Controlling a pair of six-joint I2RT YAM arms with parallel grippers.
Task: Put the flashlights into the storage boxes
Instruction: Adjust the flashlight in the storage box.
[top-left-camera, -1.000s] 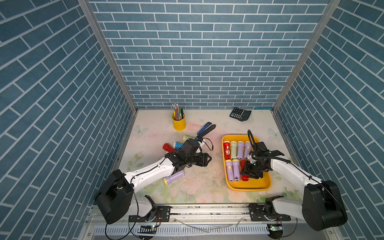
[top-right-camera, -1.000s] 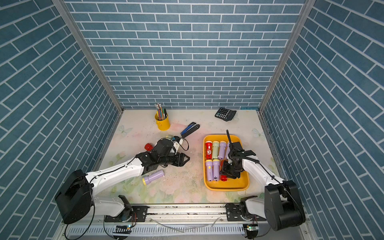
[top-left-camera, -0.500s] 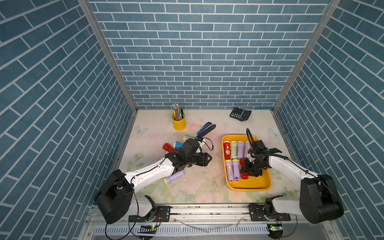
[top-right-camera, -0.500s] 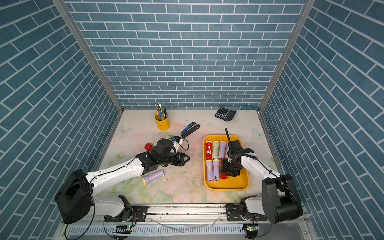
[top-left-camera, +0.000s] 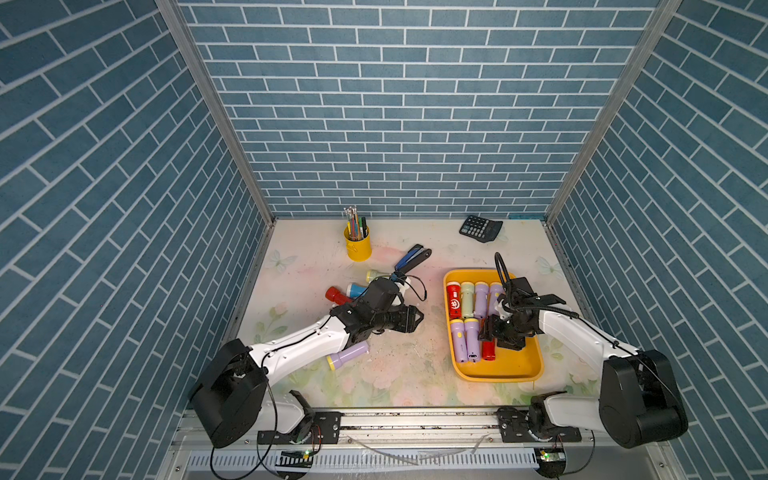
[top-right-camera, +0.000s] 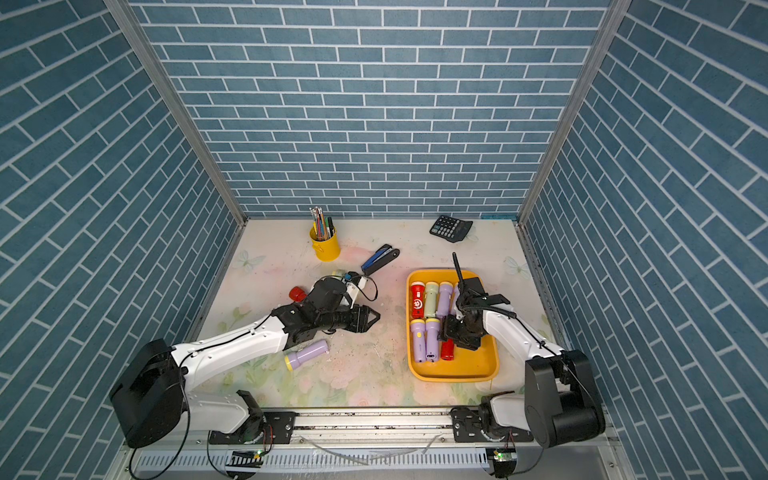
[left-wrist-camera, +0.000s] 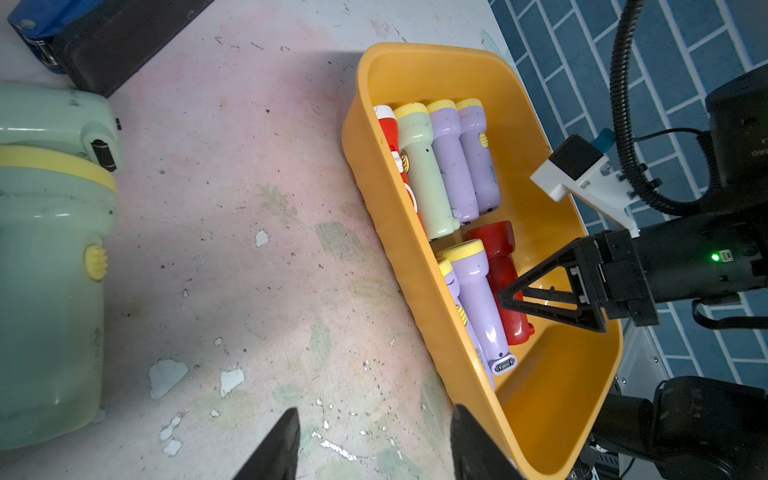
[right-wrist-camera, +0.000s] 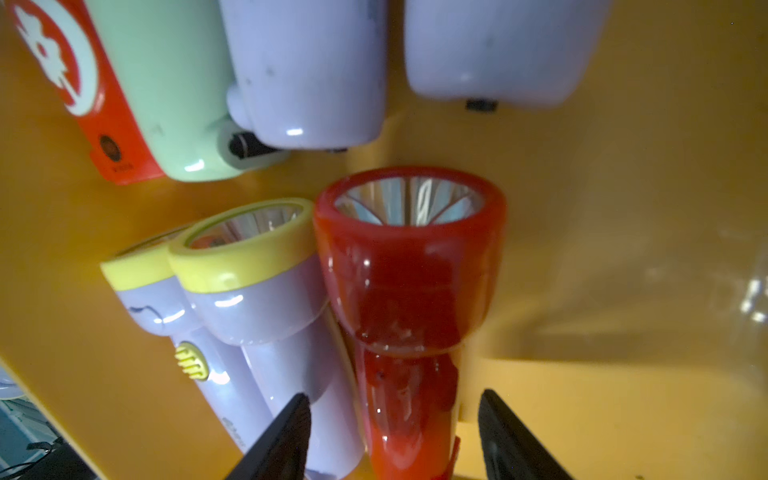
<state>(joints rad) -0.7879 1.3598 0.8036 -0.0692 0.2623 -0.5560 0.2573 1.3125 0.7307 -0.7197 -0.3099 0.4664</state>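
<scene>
Parts right end effector clear of stubby red plastic flashlight | leaves it in shallow yellow plastic tray near right edge of bench | holds left end effector apart, empty | placement done

Bench: pale floral top, scuffed
Far side: yellow pen cup, calculator, stapler
Right: yellow tray
Left: lilac flashlight, red flashlight, blue flashlight, green flashlight

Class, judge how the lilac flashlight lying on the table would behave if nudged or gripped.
The lilac flashlight probably rolls if nudged: round body, lying on its side. Its wider head end would likely curve the roll. Smooth-looking plastic may slip when gripped.
</scene>
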